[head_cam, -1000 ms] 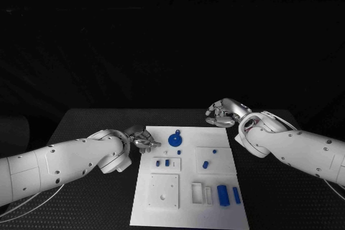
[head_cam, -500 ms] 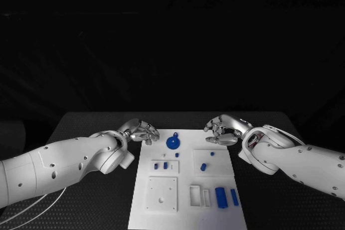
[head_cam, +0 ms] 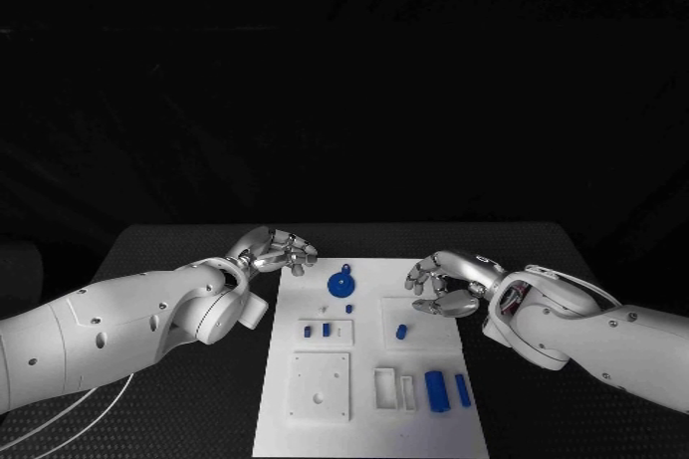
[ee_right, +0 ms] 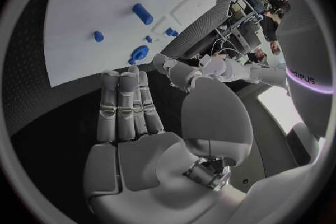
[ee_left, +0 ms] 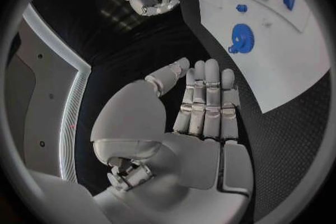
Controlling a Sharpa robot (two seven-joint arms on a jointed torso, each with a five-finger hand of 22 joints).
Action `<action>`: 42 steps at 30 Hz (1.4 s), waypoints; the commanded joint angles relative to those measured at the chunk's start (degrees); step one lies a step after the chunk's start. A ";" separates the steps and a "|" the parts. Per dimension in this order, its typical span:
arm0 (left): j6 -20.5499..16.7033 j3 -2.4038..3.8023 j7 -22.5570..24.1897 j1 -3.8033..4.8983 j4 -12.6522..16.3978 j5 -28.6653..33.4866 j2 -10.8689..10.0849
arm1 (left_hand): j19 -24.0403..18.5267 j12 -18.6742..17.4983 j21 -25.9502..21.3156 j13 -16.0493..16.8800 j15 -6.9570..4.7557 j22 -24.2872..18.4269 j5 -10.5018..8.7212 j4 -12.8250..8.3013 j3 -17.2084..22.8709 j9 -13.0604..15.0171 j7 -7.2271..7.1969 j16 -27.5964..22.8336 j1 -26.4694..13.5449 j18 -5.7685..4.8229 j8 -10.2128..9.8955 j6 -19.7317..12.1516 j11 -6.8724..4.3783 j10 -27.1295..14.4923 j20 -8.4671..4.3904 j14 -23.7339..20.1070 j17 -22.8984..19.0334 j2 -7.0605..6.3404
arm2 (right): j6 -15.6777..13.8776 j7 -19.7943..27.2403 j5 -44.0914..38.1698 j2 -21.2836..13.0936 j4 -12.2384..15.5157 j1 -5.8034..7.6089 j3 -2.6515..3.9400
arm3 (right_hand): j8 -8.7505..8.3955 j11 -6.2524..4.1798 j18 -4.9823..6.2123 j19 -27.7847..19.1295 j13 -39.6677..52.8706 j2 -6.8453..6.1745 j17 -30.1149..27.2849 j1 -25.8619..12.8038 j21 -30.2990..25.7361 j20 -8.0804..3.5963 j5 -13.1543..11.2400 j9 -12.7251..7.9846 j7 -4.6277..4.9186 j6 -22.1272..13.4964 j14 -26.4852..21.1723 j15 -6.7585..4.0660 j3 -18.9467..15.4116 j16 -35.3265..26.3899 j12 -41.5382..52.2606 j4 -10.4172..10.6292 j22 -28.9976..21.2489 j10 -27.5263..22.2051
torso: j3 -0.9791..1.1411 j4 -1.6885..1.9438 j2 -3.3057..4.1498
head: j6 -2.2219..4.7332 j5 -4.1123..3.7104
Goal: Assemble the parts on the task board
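Both hands are empty, and both have shifted over the past second. The left hand [head_cam: 276,251], which a second ago hung low at the left edge of the task board [head_cam: 431,419] with its fingers pointing down, has lifted and drawn back to the board's far left corner; its fingers [ee_left: 207,102] lie straight and side by side, holding nothing. The right hand [head_cam: 451,285] has come nearer and a little higher, from beyond the board's far right corner to just over its right edge, fingers loosely curled and apart, gripping nothing.

On the board the parts lie untouched: the blue gear [head_cam: 341,283] at the far middle, a small peg [head_cam: 402,331] on the raised plate to the right, two short pieces [head_cam: 318,330] in the left plate, and two long blue bars [head_cam: 447,390] at the near right.

No part is picked up yet. By its approach, the right hand looks set to reach for the peg or the gear, while the left clears the way.
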 commanded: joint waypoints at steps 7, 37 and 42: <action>2.04 -0.69 1.75 -0.50 1.06 -11.89 -2.02 | 1.04 -1.00 -0.15 -0.12 -0.16 0.49 -1.09 -0.23 -0.46 -0.34 -0.35 0.11 0.13 -0.04 0.20 0.75 -0.28 2.11 -0.49 1.44 0.86 -0.47 | -0.54 1.10 -4.13 -0.50 1.08 -0.30 -0.14 | 0.26 0.01 1.30 0.73 -1.53 -0.39 -0.24 0.80 -0.29 -0.12 -0.20 -0.12 0.03 -0.11 0.44 0.07 -0.04 0.57 -1.53 -0.34 0.28 1.41 | -0.02 0.02 -0.12 | -0.15 0.38; -4.80 -3.81 -5.76 -4.83 7.19 -58.07 -6.99 | 1.77 -1.14 -0.96 2.14 -1.05 2.70 -2.75 2.93 -1.33 -2.11 -0.46 2.01 2.33 -0.85 -1.98 2.26 -0.77 3.14 -1.54 1.31 4.55 -9.44 | -6.23 1.53 -1.88 -0.26 -0.67 -0.33 -0.13 | 0.26 0.07 1.30 1.43 -2.86 -1.16 -0.58 0.63 -0.51 -0.31 0.34 -0.31 0.11 -0.24 0.80 0.12 0.05 0.94 -2.82 0.52 0.25 2.15 | -0.22 0.25 -0.29 | -0.82 2.09; -5.00 -3.81 -8.23 -5.42 6.71 -59.35 -6.07 | 1.87 -1.05 -0.93 2.40 -1.11 3.08 -2.76 4.15 -1.01 -2.10 -0.60 2.19 2.71 -0.78 -1.98 2.60 -0.85 3.25 -1.58 1.42 4.87 -9.68 | -6.18 1.54 -1.88 -0.14 -0.66 -0.33 -0.12 | 0.24 0.08 1.30 1.48 -2.98 -1.20 -0.61 0.60 -0.55 -0.33 0.46 -0.34 0.14 -0.29 0.82 0.13 0.04 0.97 -2.94 0.60 0.25 2.17 | -0.22 0.20 -0.28 | -0.94 2.03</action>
